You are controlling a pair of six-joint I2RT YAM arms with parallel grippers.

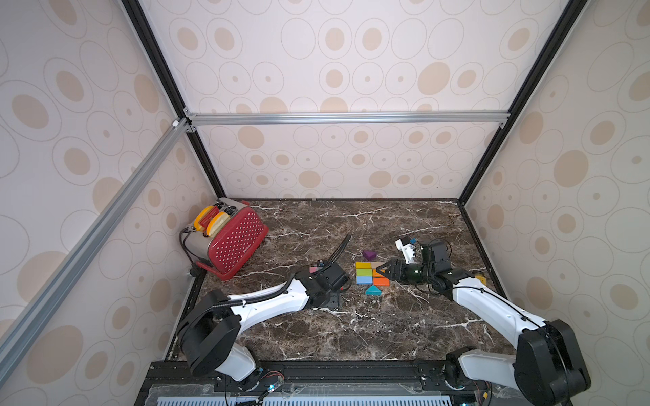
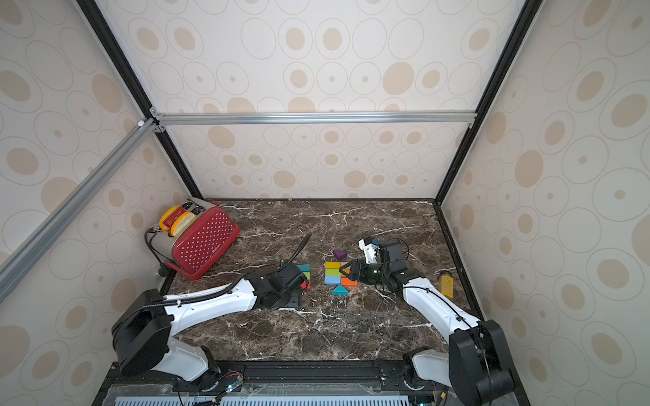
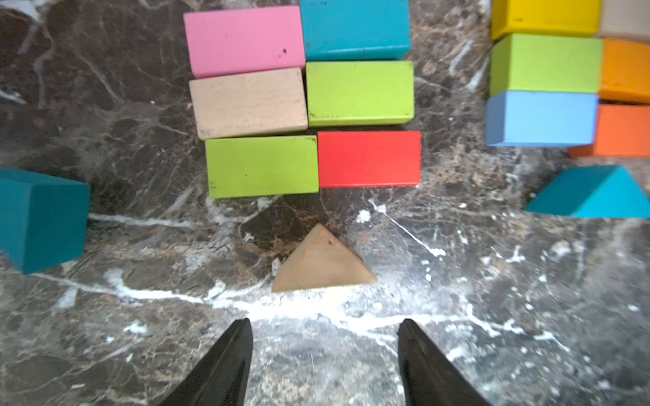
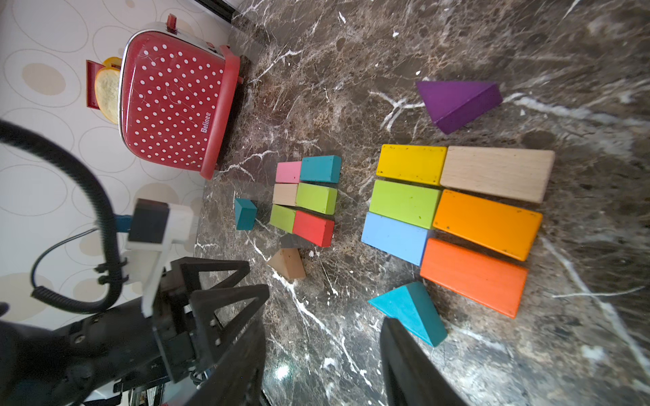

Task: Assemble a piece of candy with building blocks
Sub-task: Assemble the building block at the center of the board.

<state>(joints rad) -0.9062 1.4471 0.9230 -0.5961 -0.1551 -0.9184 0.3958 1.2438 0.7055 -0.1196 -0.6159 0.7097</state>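
Left gripper: fingers parted, nothing between them, hovering just short of the tan wedge lying free on the tabletop.

Small block group, beyond the tan wedge: six bricks touching in three rows of two, namely pink brick with teal brick, tan brick with green brick, second green brick with red brick. Dark teal wedge stands apart beside it.

Large block group: yellow brick, long tan brick, lime brick, amber brick, light blue brick, orange brick, all touching. Purple wedge and teal wedge lie near opposite ends.

Right gripper: fingers apart, empty, above the large block group.

Red toaster: far left corner.
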